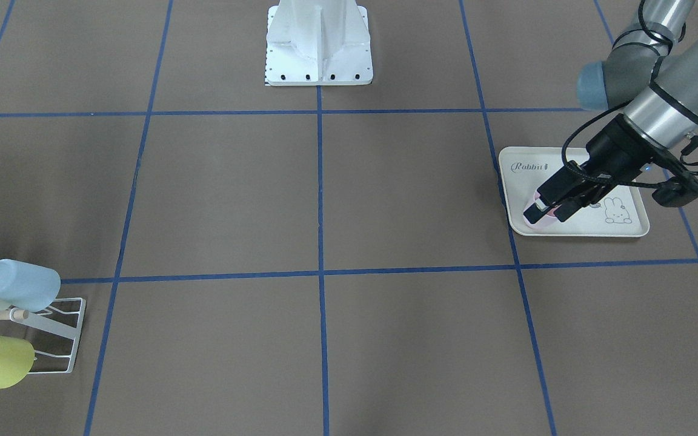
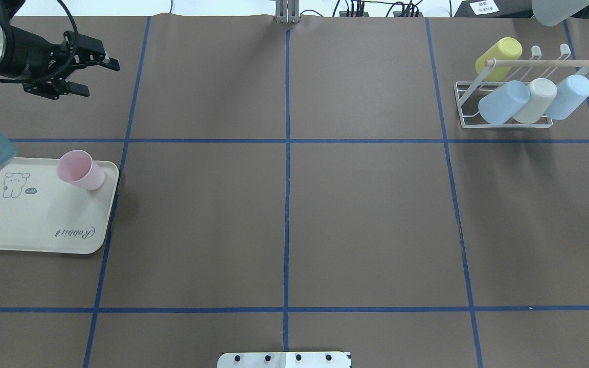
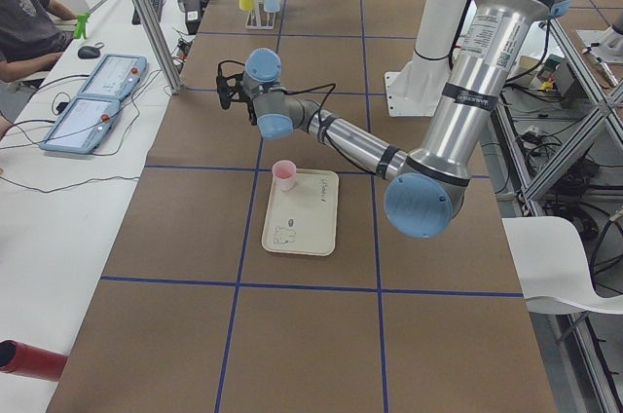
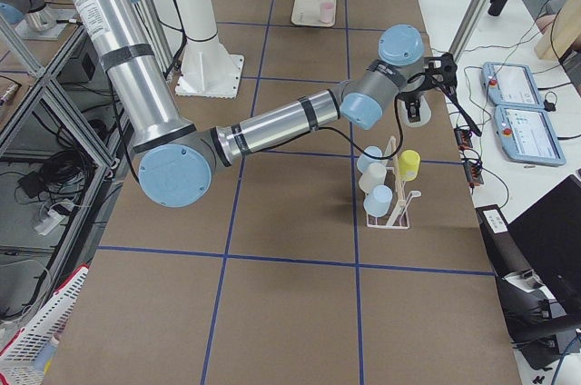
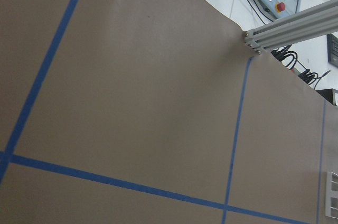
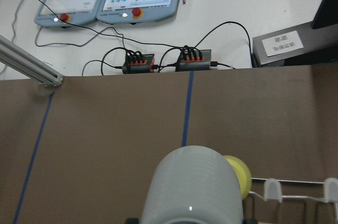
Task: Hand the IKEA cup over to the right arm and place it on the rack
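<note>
A pink cup [image 2: 80, 171] stands upright, mouth up, on the far right corner of a cream rabbit-print tray [image 2: 44, 220]. My left gripper [image 2: 103, 80] is open and empty. It hovers high above the table, beyond the tray on the operators' side; in the front view it [image 1: 546, 212] overlaps the cup [image 1: 537, 223]. The white wire rack [image 2: 460, 102] with a wooden dowel [image 2: 540, 62] holds several cups, and two back prongs are free. My right gripper [image 4: 419, 99] is above the rack; it is partly closed, holding a cup.
A pale grey rounded cylinder [image 6: 193, 187] fills the bottom of the right wrist view, next to the yellow cup [image 6: 240, 176]; it is the cup in my right gripper. The robot base [image 1: 319, 42] stands at mid-table. Operator desks with screens [image 3: 97, 92] lie beyond the far edge.
</note>
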Motion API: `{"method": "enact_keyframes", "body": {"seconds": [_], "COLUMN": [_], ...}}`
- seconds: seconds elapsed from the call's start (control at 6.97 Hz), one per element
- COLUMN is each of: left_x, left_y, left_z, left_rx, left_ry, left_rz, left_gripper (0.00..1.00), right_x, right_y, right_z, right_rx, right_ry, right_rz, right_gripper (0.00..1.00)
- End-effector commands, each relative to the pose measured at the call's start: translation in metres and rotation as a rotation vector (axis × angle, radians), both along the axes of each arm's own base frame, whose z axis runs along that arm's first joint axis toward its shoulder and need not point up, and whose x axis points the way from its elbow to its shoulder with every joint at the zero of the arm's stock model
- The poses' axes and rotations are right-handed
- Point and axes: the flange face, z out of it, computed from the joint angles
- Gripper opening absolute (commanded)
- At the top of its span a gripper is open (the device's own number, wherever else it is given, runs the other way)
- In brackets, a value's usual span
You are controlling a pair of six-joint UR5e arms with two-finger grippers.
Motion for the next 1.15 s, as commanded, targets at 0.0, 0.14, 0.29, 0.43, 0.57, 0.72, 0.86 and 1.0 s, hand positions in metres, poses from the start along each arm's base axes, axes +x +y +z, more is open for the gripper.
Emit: {"method": "enact_keyframes", "body": {"seconds": [0.0, 0.14, 0.29, 0.43, 0.57, 0.72, 0.86, 1.0], "left_x": [-0.007, -0.008, -0.011, -0.015, -0.018, -0.019, -0.019, -0.019], "left_y": [0.001, 0.004, 0.006, 0.006, 0.006, 0.007, 0.007, 0.007], "left_z": [0.018, 0.027, 0.036, 0.04, 0.04, 0.04, 0.04, 0.039], "left_rx": [0.0, -0.009, 0.003, 0.008, 0.007, 0.007, 0.007, 0.009], "left_ry": [-0.039, -0.048, -0.066, -0.072, -0.072, -0.071, -0.071, -0.069], "left_rz": [0.003, 0.003, 0.011, 0.011, 0.006, 0.007, 0.007, 0.007], "left_gripper": [1.0, 1.0, 1.0, 1.0, 1.0, 1.0, 1.0, 1.0], "right_x": [-0.002, -0.014, -0.018, -0.033, -0.04, -0.049, -0.05, -0.054], "right_y": [-0.05, -0.061, -0.081, -0.086, -0.09, -0.089, -0.09, -0.092], "right_z": [0.012, 0.037, 0.041, 0.054, 0.061, 0.068, 0.076, 0.07], "right_rx": [-0.121, -0.156, -0.185, -0.212, -0.23, -0.238, -0.245, -0.244], "right_ry": [0.129, 0.141, 0.142, 0.149, 0.151, 0.158, 0.16, 0.16], "right_rz": [-0.119, -0.159, -0.167, -0.187, -0.196, -0.21, -0.22, -0.221], "right_gripper": [0.08, 0.08, 0.08, 0.08, 0.08, 0.08, 0.08, 0.08]}}
